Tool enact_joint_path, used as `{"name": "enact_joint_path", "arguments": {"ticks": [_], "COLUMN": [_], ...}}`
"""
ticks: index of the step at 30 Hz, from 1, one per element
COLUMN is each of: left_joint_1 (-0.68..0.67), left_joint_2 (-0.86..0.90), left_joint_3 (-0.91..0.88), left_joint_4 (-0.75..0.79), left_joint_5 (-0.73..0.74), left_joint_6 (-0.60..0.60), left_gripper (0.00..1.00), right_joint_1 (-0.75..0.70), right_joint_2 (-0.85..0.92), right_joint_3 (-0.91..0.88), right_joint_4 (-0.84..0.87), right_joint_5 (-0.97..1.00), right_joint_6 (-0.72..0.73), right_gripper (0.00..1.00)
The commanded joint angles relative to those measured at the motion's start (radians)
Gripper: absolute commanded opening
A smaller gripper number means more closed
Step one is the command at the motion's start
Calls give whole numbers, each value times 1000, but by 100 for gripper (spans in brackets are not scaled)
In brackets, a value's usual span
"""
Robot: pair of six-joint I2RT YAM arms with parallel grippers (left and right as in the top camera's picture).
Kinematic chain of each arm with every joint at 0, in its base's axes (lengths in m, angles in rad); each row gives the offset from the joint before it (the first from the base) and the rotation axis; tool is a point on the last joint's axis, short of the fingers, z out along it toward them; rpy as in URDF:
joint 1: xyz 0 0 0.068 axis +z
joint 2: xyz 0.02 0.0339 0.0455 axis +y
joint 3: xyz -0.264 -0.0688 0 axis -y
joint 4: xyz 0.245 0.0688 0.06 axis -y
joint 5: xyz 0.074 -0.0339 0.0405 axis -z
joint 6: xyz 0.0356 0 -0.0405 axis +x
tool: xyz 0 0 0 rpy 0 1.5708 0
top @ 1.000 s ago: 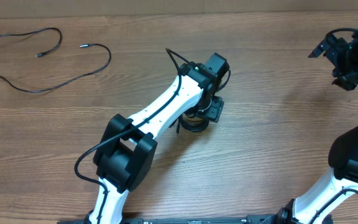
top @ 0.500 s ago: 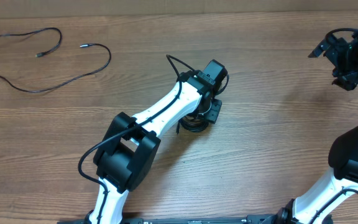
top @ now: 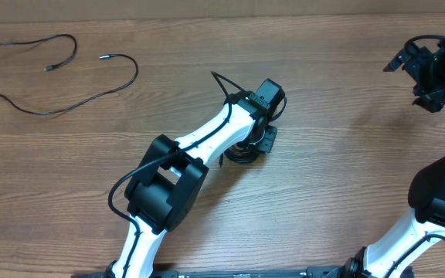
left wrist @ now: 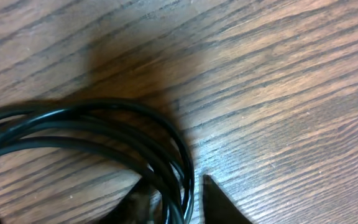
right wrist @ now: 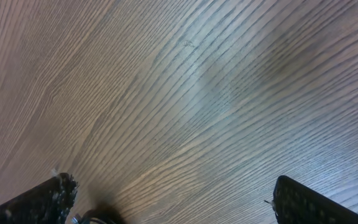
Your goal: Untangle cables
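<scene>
A tight coil of thin black cables [top: 236,157] lies near the middle of the wooden table, mostly under my left gripper [top: 252,145]. In the left wrist view the coil's strands [left wrist: 73,127] curve down between my two fingertips [left wrist: 176,202], which are close together around them. A separate black cable [top: 52,73] lies spread in a loose loop at the far left, its plug ends free. My right gripper [top: 427,73] hangs above the far right of the table, open and empty; its view [right wrist: 169,199] shows bare wood and a bit of dark cable coil by the left finger.
The left arm's own thicker black wire [top: 221,81] arcs up beside its wrist. The table's far edge [top: 222,17] runs along the top of the overhead view. Bare wood lies between the coil and the right arm.
The left arm's elbow and lower link have swung a little to the right while its gripper stays on the coil. The right arm and the spread cable have not moved.
</scene>
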Motion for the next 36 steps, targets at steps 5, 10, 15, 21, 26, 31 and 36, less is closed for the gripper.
{"name": "enact_joint_path", "arguments": {"ticks": [5, 10, 15, 21, 26, 31, 36], "left_joint_1": [-5, 3, 43, 91, 127, 175, 223], "left_joint_2": [10, 0, -51, -160, -292, -422, -547], "left_joint_3": [-3, 40, 227, 459, 531, 557, 558], "left_joint_4": [6, -63, -227, -356, -347, -291, -222], "left_joint_5": [-17, -14, 35, 103, 224, 359, 411], "left_joint_6": [-20, -47, -100, -100, -99, -100, -100], "left_gripper": [4, 4, 4, 4, 4, 4, 4], "right_joint_1": [5, 5, 5, 5, 5, 5, 5], "right_joint_2": [-12, -12, -12, -12, -12, -12, -12], "right_joint_3": [3, 3, 3, 3, 3, 3, 3], "right_joint_4": [6, 6, 6, 6, 6, 6, 6], "right_joint_5": [0, 0, 0, 0, 0, 0, 0], "right_joint_6": [3, 3, 3, 3, 3, 3, 3], "right_gripper": [100, 100, 100, 100, 100, 100, 100]}}
